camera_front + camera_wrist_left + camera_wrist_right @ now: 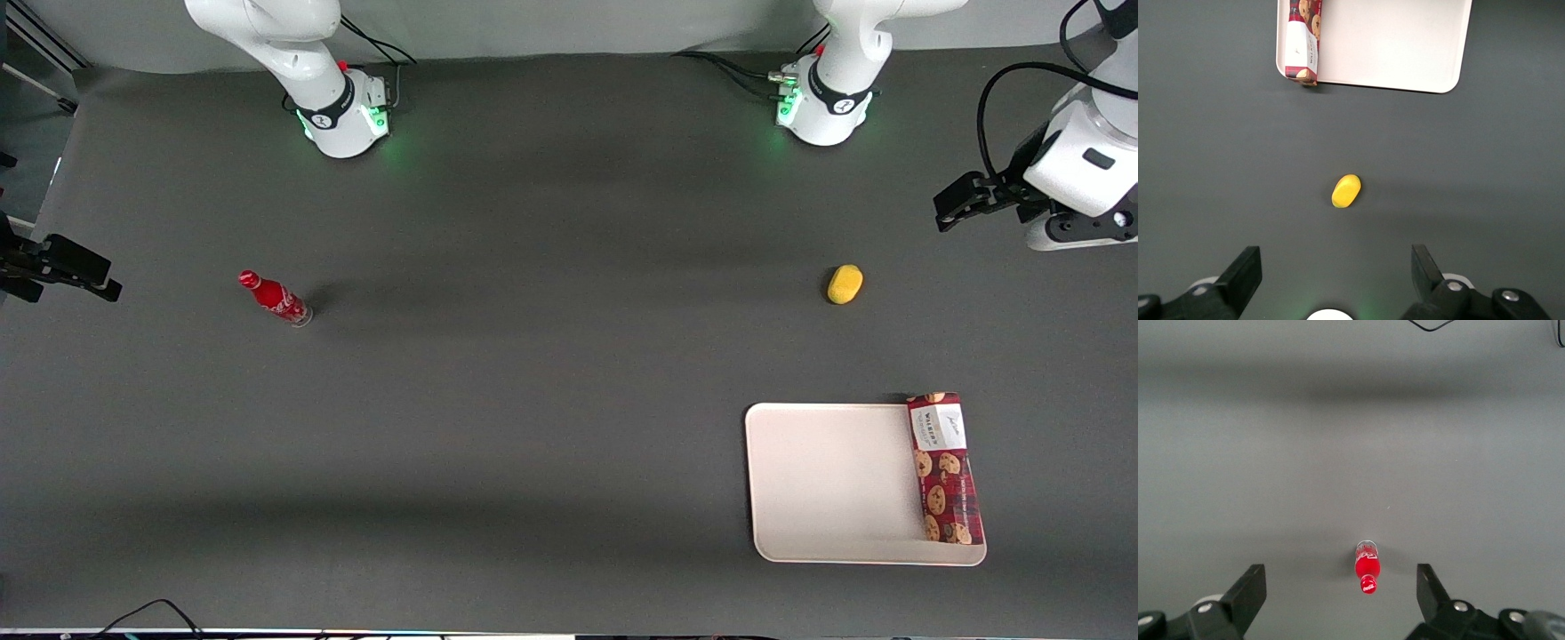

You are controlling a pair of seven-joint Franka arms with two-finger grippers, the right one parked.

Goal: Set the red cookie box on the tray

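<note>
A small red soda bottle [275, 298] stands alone on the dark grey table [533, 373] toward the parked arm's end, with a wide stretch of bare surface separating it from everything else. Toward the working arm's end, a yellow oval object [845, 284] lies on the table, farther from the front camera than the tray [827, 484]. The cream-white tray sits near the table's front edge, and the red cookie box [948, 468] rests along one of its short sides, lying lengthwise against the rim, its white-labelled end pointing away from the front camera and reaching slightly past the rim. The left arm's tool [958, 203] hangs above the table well apart from the box, holding nothing; in the left wrist view its two fingers [1245, 273] stand wide apart, with the yellow object between them and the tray.
</note>
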